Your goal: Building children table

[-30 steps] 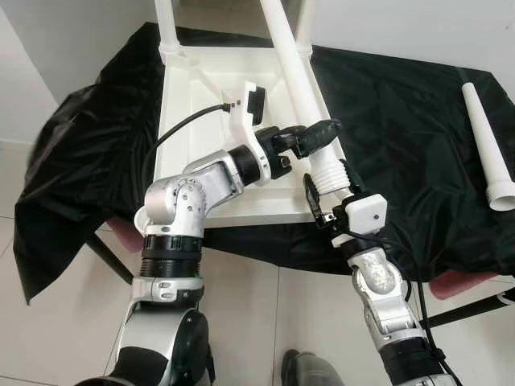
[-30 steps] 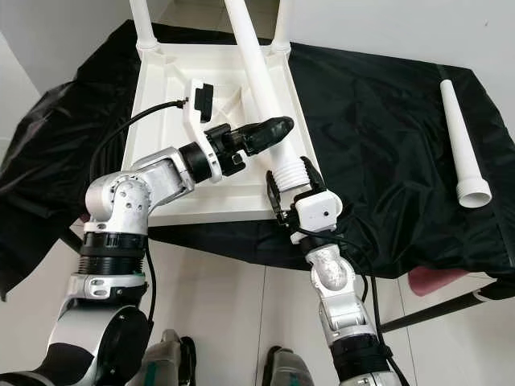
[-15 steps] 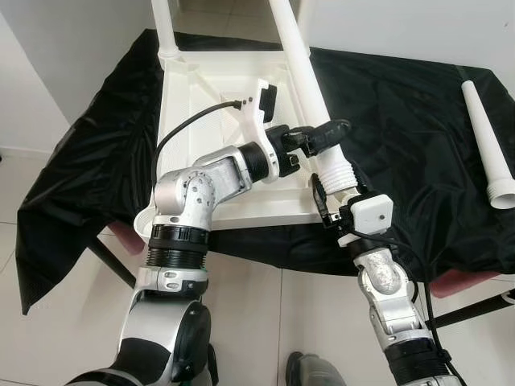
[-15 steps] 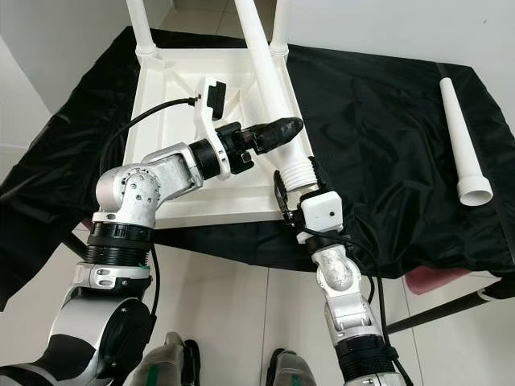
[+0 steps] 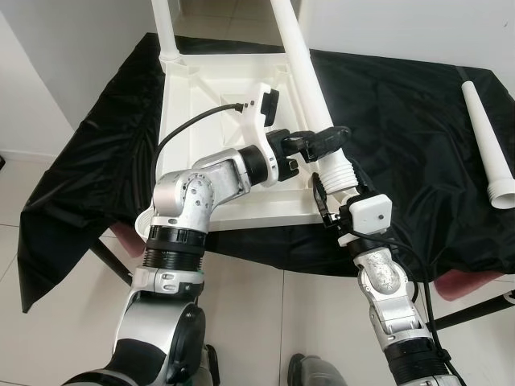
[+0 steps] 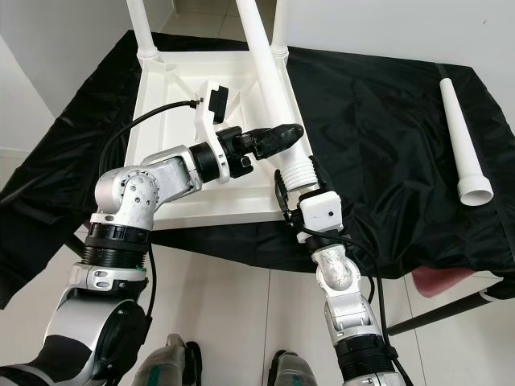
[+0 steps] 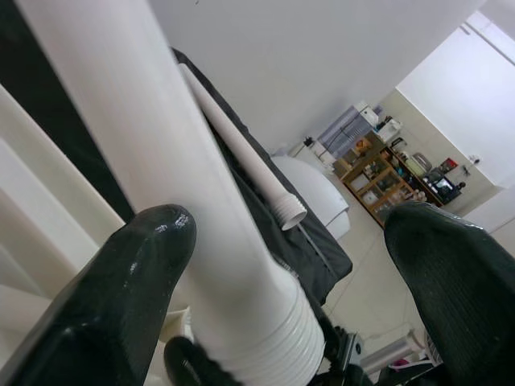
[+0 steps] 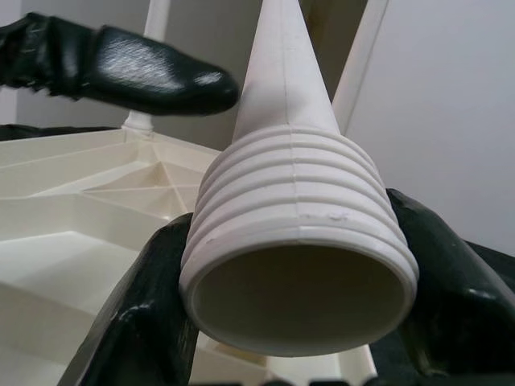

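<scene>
Honestly, this leg (image 5: 310, 88) looks like the easy kind of part: hollow moulded plastic, so I'd guess light and stiff, but smooth and tapered, which means it'll want to slide through a grip. The ribbed threaded collar at its fat end is the obvious place to hold, since the ridges give some bite, and that's where my right end effector (image 5: 331, 193) has it, one finger either side of the threads, pinching them. In the right wrist view I'm looking straight into the open bottom of the collar with both fingers (image 8: 137, 322) pressed against it.

My left end effector (image 5: 322, 145) sits just above that on the leg, at the smooth part right over the threads. Its fingers are spread, one on each side of the shaft; the near one looks close to touching, the other stands well off, so it's steadying at most.

The leg leans up and away from its collar, which hangs right at the near right corner of the upturned tabletop (image 5: 201, 104), not seated yet as far as I can judge. A spare leg (image 5: 487, 137) lies well to the right of the tabletop on the black-draped counter (image 5: 402, 121).
</scene>
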Robot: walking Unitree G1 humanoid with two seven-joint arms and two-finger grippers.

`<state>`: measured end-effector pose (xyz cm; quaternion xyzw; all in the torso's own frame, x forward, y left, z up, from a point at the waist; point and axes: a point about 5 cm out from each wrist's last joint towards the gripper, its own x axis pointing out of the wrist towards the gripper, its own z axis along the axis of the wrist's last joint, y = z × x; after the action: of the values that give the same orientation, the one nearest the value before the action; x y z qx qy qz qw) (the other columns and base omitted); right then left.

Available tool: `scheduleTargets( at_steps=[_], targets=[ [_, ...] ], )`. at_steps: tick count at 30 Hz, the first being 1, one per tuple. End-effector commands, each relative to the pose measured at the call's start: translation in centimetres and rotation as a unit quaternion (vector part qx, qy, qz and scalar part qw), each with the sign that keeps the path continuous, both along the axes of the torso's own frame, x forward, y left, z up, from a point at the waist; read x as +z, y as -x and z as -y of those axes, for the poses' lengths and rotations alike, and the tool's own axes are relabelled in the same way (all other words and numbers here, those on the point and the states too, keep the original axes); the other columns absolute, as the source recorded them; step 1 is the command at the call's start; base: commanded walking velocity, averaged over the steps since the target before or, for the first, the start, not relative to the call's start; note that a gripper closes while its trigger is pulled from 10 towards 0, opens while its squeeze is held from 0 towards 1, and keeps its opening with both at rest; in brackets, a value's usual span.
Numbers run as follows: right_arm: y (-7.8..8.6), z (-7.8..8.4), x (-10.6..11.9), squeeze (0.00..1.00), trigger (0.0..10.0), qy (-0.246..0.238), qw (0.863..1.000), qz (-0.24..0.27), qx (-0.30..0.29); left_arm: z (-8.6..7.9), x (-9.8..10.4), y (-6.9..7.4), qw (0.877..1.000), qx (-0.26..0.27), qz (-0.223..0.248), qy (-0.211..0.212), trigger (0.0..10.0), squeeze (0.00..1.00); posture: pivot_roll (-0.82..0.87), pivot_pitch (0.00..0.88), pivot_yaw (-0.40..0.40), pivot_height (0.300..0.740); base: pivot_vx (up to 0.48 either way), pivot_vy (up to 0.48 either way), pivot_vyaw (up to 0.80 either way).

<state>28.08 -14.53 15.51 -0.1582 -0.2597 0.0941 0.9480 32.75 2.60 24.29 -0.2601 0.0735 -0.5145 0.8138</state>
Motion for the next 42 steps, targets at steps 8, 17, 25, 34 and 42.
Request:
scheduleTargets(
  at_steps=[8,17,25,34,42],
  targets=[
    [-0.9,2.1,-0.5,0.0,10.0,-0.033,0.997,-0.026,-0.065,-0.3,1.0,0.7,0.999,-0.029,0.02,0.025,10.0,0.0,-0.02,0.046,0.028,0.74,0.0,0.0,0.0],
    [-0.1,0.1,0.3,0.0,10.0,-0.017,1.0,0.003,0.003,-0.2,0.7,0.3,0.999,-0.021,0.017,0.018,10.0,0.0,-0.02,0.049,0.028,0.74,0.0,0.0,0.0],
    [0.2,-1.3,1.4,0.0,10.0,-0.042,0.998,0.015,0.043,0.4,-1.2,-0.8,0.999,0.002,-0.008,-0.034,10.0,0.0,-0.02,0.059,0.031,0.74,0.0,0.0,0.0],
    [0.3,-1.9,1.9,0.0,10.0,-0.031,0.997,0.024,0.068,0.7,-1.8,-2.5,0.997,0.04,-0.026,-0.063,10.0,0.0,-0.02,0.065,0.028,0.74,0.0,0.0,0.0],
    [0.8,-2.3,1.0,0.0,10.0,-0.017,0.995,0.001,0.096,0.5,0.1,-3.5,0.998,0.048,-0.004,-0.049,10.0,0.0,-0.02,0.067,0.028,0.74,0.0,0.0,0.0]
  ],
)
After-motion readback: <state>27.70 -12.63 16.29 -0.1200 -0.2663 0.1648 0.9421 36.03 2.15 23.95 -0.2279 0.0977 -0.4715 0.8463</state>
